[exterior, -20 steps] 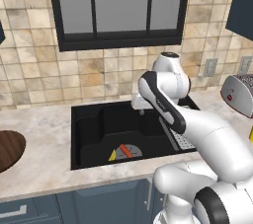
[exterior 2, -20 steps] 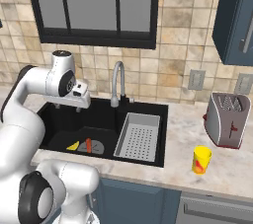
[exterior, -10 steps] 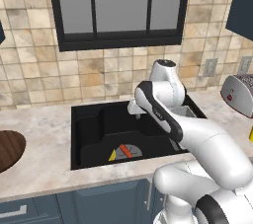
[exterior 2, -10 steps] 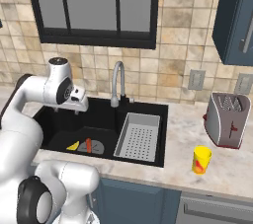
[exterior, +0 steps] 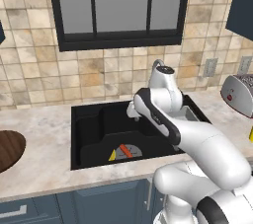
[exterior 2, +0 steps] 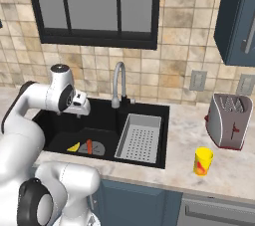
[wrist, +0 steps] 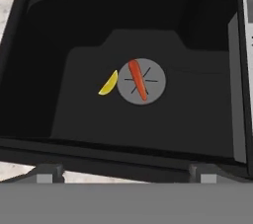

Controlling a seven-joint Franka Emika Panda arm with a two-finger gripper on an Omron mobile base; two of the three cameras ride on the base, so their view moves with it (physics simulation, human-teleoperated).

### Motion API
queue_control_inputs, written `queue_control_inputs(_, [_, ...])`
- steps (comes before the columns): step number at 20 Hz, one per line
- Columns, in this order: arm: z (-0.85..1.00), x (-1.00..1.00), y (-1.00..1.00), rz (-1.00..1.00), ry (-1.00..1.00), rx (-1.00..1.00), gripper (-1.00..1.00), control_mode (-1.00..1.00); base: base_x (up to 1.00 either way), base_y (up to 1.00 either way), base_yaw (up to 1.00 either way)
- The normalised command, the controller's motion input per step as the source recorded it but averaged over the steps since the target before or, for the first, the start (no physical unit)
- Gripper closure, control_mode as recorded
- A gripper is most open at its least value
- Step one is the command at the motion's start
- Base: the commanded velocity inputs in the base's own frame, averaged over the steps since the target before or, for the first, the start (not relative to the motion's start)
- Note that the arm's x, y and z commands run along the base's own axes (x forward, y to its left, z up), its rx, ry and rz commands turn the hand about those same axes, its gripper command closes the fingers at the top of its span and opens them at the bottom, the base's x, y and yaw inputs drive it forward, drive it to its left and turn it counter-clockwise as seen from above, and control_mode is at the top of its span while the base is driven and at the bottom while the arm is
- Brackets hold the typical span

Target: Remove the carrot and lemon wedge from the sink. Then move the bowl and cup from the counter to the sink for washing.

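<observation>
Lying across the round grey drain (wrist: 142,81) on the floor of the black sink (wrist: 74,30): one carrot (wrist: 138,79), with one lemon wedge (wrist: 109,84) just beside it at the drain's edge. Gripper (wrist: 126,172) above the basin, fingers wide apart, holding nothing. Bowl (exterior: 7,149) on the counter (exterior: 39,129) left of the sink; cup (exterior 2: 202,161) on the counter right of it, near a toaster (exterior 2: 228,120).

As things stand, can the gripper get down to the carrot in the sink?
Probably yes. The open gripper hangs above the sink, and the carrot lies bare across the drain, with only the lemon wedge beside it and nothing covering it.
</observation>
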Motion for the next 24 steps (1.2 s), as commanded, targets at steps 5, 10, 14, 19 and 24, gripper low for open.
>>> queue_control_inputs(5, [-0.13,0.17,0.00,0.00,0.00,0.00,-1.00,-1.00,0.00,0.00,0.00])
queue_control_inputs(10, [-0.14,0.20,0.00,0.00,0.01,0.00,-1.00,-1.00,0.00,0.00,0.00])
queue_control_inputs(14, [-0.14,0.19,0.00,0.00,0.04,0.00,-1.00,-1.00,0.00,0.00,0.00])
queue_control_inputs(19, [-0.14,0.18,0.00,0.00,0.01,0.00,-1.00,-1.00,0.00,0.00,0.00])
queue_control_inputs(24, [-0.16,0.15,0.00,0.00,0.04,-0.02,-1.00,-1.00,0.00,0.00,0.00])
